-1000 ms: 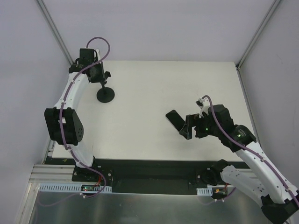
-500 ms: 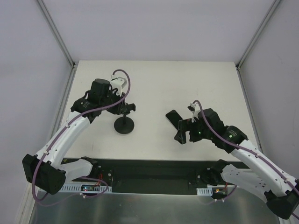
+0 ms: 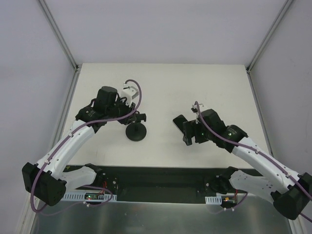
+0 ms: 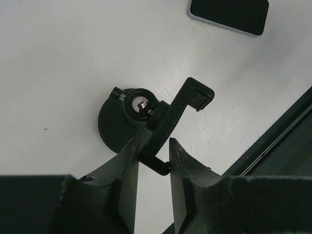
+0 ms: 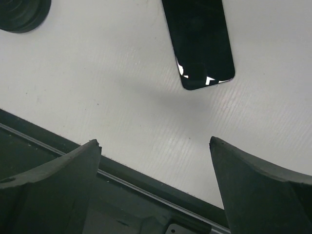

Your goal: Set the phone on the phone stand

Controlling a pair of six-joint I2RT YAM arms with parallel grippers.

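The phone stand, black with a round disc base, stands left of the table's centre. My left gripper is shut on its clamp cradle. In the left wrist view the fingers pinch the cradle's lower arm above the disc base. The phone, a glossy black slab, lies flat on the table right of centre, its near end hidden under my right gripper. In the right wrist view the phone lies beyond my open, empty right gripper.
The white table is bounded by grey walls and metal corner posts. Its dark front rail runs along its near edge. The stand's base shows at the right wrist view's top left, the phone at the left wrist view's top right.
My left arm has carried the stand from the far left corner towards the table's centre, nearer the phone. My right gripper has come down a little over the phone's near end.
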